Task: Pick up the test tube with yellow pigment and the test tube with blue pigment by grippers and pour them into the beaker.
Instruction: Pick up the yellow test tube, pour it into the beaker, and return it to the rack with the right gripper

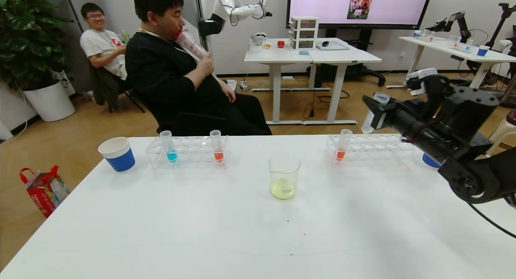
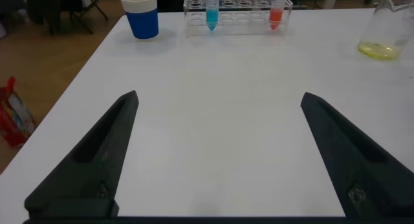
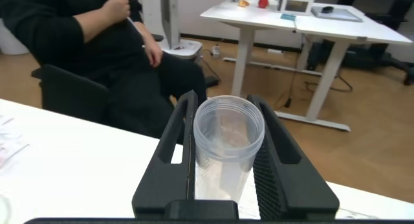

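Observation:
The beaker (image 1: 284,174) stands mid-table with pale yellow liquid in its bottom; it also shows in the left wrist view (image 2: 388,30). My right gripper (image 1: 375,109) is shut on a clear test tube (image 1: 367,125) that looks empty, held up over the right rack (image 1: 371,150). In the right wrist view the tube (image 3: 226,133) sits between the fingers of the right gripper (image 3: 222,101), its open mouth showing. The blue test tube (image 1: 169,146) stands upright in the left rack (image 1: 187,152). My left gripper (image 2: 220,98) is open and empty, low over the near table, and is out of the head view.
An orange-red tube (image 1: 217,146) stands in the left rack and another (image 1: 342,145) in the right rack. A white-and-blue paper cup (image 1: 117,154) stands at the far left; another cup (image 1: 429,161) is partly hidden behind my right arm. A seated person is beyond the table's far edge.

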`<action>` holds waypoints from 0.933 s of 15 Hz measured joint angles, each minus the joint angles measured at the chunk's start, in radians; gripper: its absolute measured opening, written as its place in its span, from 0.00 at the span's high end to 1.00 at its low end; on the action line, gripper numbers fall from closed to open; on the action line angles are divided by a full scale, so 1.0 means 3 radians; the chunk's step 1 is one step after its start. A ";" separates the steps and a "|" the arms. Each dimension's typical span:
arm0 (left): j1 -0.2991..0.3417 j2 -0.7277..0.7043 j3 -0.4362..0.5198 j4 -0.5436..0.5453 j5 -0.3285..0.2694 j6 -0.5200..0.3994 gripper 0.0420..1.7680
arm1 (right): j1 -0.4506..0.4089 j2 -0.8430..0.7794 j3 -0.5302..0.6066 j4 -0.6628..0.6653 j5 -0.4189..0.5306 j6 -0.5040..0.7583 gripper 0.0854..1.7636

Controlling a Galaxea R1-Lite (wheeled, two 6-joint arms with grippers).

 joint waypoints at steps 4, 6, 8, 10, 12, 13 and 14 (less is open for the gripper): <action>0.0000 0.0000 0.0000 0.0000 -0.0001 0.0000 0.01 | -0.0785 -0.0027 -0.0018 0.0021 0.0413 0.0043 0.75; 0.0000 0.0000 0.0000 0.0000 -0.0001 0.0000 0.01 | -0.1181 0.0033 -0.0109 0.0028 0.0609 0.0088 0.75; 0.0000 0.0000 0.0000 0.0000 -0.0001 0.0000 0.01 | -0.1462 0.0177 -0.0306 0.0042 0.0665 0.0097 0.75; 0.0000 0.0000 0.0000 0.0000 0.0000 0.0000 0.01 | -0.1614 0.0301 -0.0464 0.0191 0.0662 0.0099 0.75; 0.0000 0.0000 0.0000 0.0000 0.0000 -0.0001 0.01 | -0.1691 0.0369 -0.0528 0.0270 0.0655 0.0093 0.75; 0.0000 0.0000 0.0000 0.0000 0.0000 -0.0001 0.01 | -0.1726 0.0396 -0.0540 0.0272 0.0659 0.0086 0.75; -0.0001 0.0000 0.0000 0.0000 0.0000 -0.0001 0.01 | -0.1755 0.0426 -0.0548 0.0274 0.0659 0.0074 0.75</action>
